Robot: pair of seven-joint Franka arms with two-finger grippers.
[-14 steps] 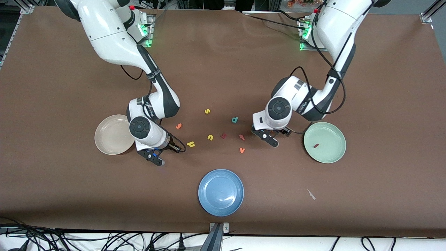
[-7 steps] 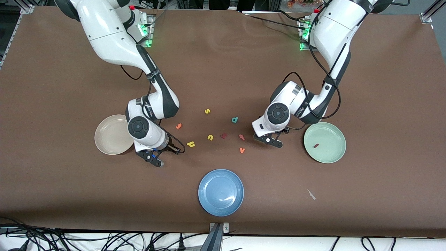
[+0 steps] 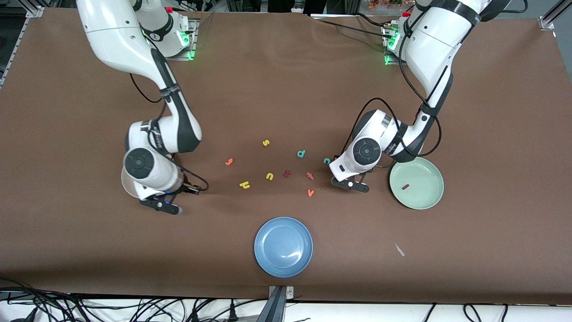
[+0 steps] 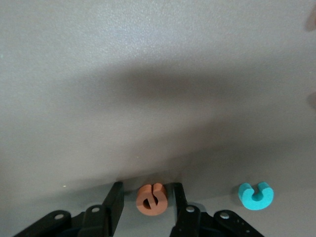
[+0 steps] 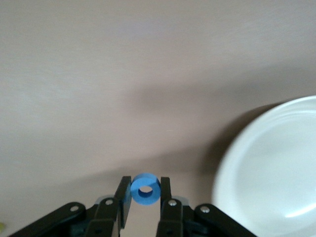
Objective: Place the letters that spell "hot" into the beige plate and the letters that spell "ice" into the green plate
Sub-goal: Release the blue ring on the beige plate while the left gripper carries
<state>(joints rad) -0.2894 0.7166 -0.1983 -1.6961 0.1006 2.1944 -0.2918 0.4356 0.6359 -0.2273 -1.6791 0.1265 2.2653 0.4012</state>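
My right gripper (image 5: 144,185) is shut on the blue ring-shaped "o" (image 5: 145,190) and hangs by the rim of the beige plate (image 5: 276,168). In the front view that gripper (image 3: 165,206) and its wrist cover most of the beige plate (image 3: 126,187). My left gripper (image 4: 146,198) is low on the table with the orange "e" (image 4: 151,199) between its jaws. Neither finger touches the "e" yet and a gap shows at each. The teal "c" (image 4: 256,195) lies beside it. The green plate (image 3: 416,182) holds the dark red "i" (image 3: 405,187). The yellow "h" (image 3: 244,184) lies mid-table.
Loose letters lie mid-table: yellow "u" (image 3: 269,176), yellow "s" (image 3: 266,142), teal "d" (image 3: 301,154), orange "v" (image 3: 310,192), and small orange and red ones. A blue plate (image 3: 283,247) sits nearer the camera. A white scrap (image 3: 399,249) lies toward the left arm's end.
The right arm has carried the blue "o" toward its own end of the table, over to the beige plate. The left gripper's jaws have narrowed around the orange "e", and the teal "c" now shows.
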